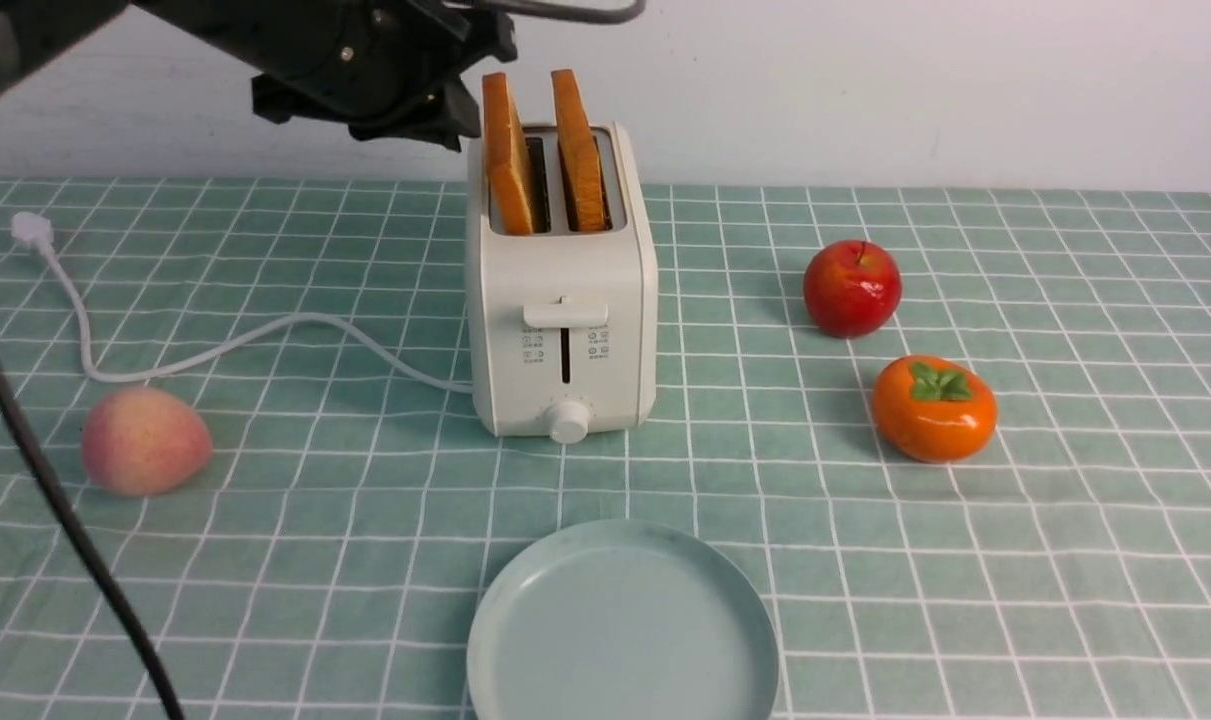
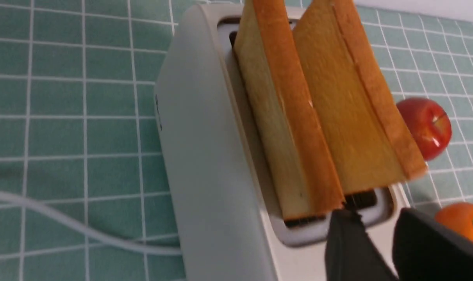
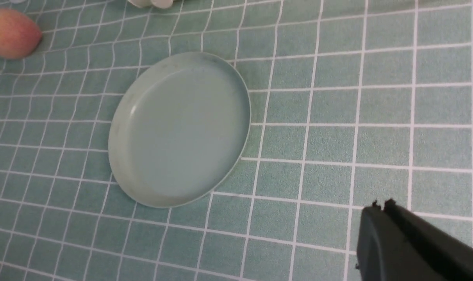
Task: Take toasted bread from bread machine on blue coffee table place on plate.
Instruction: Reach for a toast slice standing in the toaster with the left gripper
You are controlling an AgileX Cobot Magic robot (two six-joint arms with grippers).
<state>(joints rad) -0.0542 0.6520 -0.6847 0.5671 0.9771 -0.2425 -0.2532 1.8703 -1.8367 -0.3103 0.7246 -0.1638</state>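
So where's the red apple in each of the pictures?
Front view: the red apple sits on the table, right of the toaster, behind the orange fruit.
Left wrist view: apple peeks out beyond the toast, by the picture's right edge.
Right wrist view: not in it.
Shared landmark: the toaster shows in front and left wrist views.

A staged tabletop test setup is what's shown, not a real kitchen. A desk (image 1: 965, 600) covered in teal grid cloth is set against a bare white wall (image 1: 915, 90), and a toaster (image 1: 562, 300) is left unplugged, its plug (image 1: 31, 231) lying loose beside shiny fake-looking fruit (image 1: 851, 288).
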